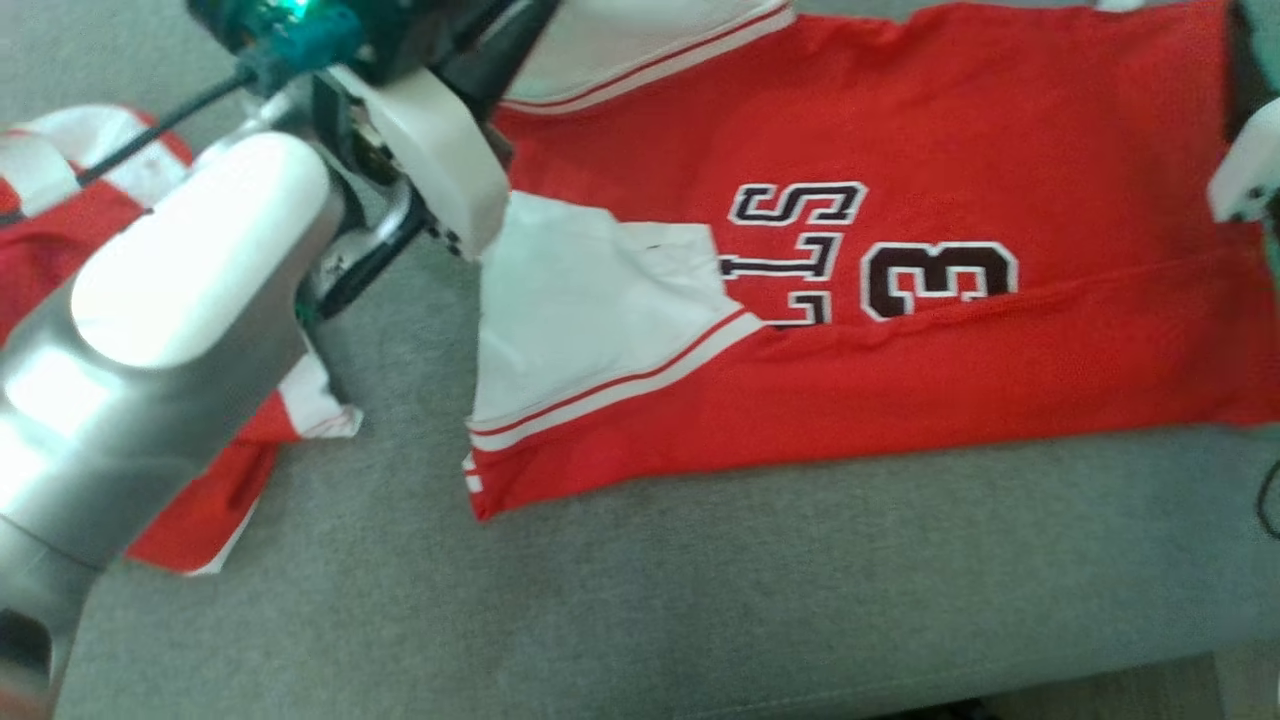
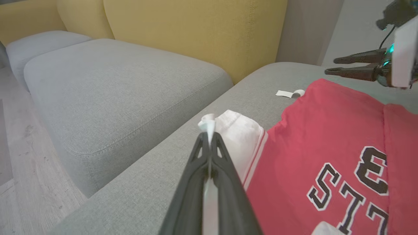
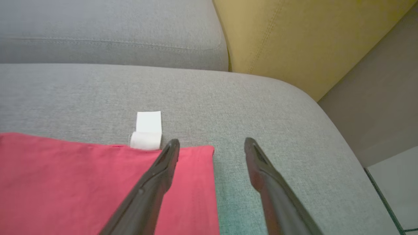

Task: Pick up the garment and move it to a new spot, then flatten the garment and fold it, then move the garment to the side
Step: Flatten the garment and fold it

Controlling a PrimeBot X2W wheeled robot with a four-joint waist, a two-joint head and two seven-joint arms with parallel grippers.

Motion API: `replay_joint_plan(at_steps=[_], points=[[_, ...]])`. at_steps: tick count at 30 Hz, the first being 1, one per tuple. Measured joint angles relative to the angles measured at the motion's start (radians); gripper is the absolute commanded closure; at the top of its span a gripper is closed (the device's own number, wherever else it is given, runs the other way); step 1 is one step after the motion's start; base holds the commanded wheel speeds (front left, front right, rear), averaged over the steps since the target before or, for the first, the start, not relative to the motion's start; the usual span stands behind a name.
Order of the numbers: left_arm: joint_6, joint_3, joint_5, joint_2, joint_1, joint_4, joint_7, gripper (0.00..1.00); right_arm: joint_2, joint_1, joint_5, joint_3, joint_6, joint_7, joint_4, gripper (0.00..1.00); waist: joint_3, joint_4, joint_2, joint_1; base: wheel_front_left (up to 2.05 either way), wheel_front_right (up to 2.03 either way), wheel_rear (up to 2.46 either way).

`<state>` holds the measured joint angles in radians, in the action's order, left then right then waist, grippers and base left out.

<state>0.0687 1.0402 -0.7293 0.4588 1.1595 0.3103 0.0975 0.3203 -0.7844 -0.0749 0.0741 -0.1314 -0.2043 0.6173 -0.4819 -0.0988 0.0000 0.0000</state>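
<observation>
The garment [image 1: 1000, 130] is a red jersey with white sleeves and dark lettering, spread on the grey sofa cushion [image 1: 700, 600]. One long edge is folded over, and a white sleeve lies across the chest. In the left wrist view my left gripper [image 2: 209, 134] is shut on a bunched tip of the garment's [image 2: 326, 130] other white sleeve, just above the cushion. My right gripper [image 3: 212, 145] hovers open over the garment's [image 3: 81, 179] hem corner, one finger above the red cloth, the other above bare cushion. From the left wrist camera the right gripper [image 2: 330, 66] is also seen above the far hem.
A second red and white garment [image 1: 200, 520] lies crumpled at the left, under my left forearm [image 1: 170, 300]. A white label [image 3: 147, 130] sticks out at the hem. Yellow backrests [image 2: 196, 32] rise behind the seat, another grey cushion [image 2: 114, 81] adjoins, and wooden floor [image 2: 19, 163] lies beyond.
</observation>
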Motion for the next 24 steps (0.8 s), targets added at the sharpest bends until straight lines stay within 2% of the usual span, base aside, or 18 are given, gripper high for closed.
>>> replay_joint_plan(at_steps=[8,19,21,24], points=[[-0.04,0.004,0.0,0.021,-0.002,-0.149,0.033,1.0,0.019,-0.095,0.099,0.078,0.0,-0.009,0.175,0.0,-0.052,0.051,0.0,0.0,0.0,0.0,0.0],[-0.066,0.006,0.0,0.041,-0.001,-0.208,0.061,1.0,0.026,-0.19,0.154,0.093,0.0,0.027,0.311,0.0,-0.084,0.066,0.0,0.0001,0.0,0.0,0.0],[-0.069,0.006,0.0,0.047,-0.001,-0.208,0.063,1.0,0.026,-0.194,0.154,0.079,0.0,0.035,0.323,1.0,-0.084,0.065,0.0,0.0,0.0,0.0,0.0],[-0.073,0.005,0.0,0.058,-0.001,-0.204,0.065,1.0,0.023,-0.2,0.14,0.057,0.0,0.059,0.339,1.0,-0.081,0.061,0.0,0.0001,0.0,0.0,0.0]])
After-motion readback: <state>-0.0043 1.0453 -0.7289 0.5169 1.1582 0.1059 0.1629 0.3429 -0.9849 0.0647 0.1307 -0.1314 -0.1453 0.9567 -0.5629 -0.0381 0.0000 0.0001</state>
